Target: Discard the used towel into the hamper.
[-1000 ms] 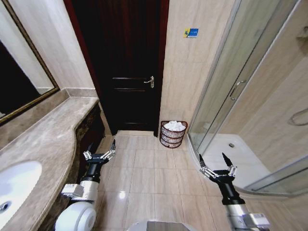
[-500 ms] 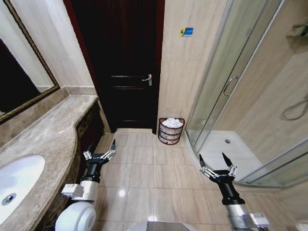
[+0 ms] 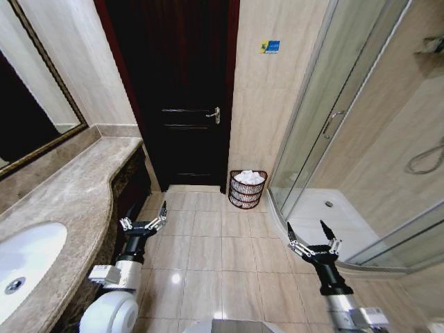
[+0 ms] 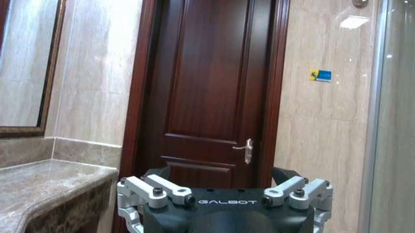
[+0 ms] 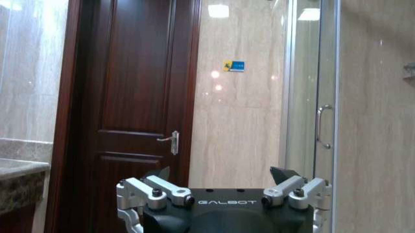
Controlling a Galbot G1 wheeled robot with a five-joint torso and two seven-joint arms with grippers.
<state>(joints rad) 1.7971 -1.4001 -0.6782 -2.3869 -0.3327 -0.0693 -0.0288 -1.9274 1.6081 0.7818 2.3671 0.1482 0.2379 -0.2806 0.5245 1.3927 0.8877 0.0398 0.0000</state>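
On glossy tiles, wiry round hamper (image 3: 248,189) holds crumpled white towel (image 3: 251,177); both hands spread.

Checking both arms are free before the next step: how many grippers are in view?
2. The left gripper hangs open over the floor beside the vanity counter; the right gripper hangs open near the shower enclosure.

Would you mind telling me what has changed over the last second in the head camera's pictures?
Only the camera's view shifted: the whole scene slid slightly, so the robot turned or moved a little, not the things. The hamper stays on the floor by the door, white towel inside. The left hand and right hand stay raised over the tiles, open and empty, unchanged.
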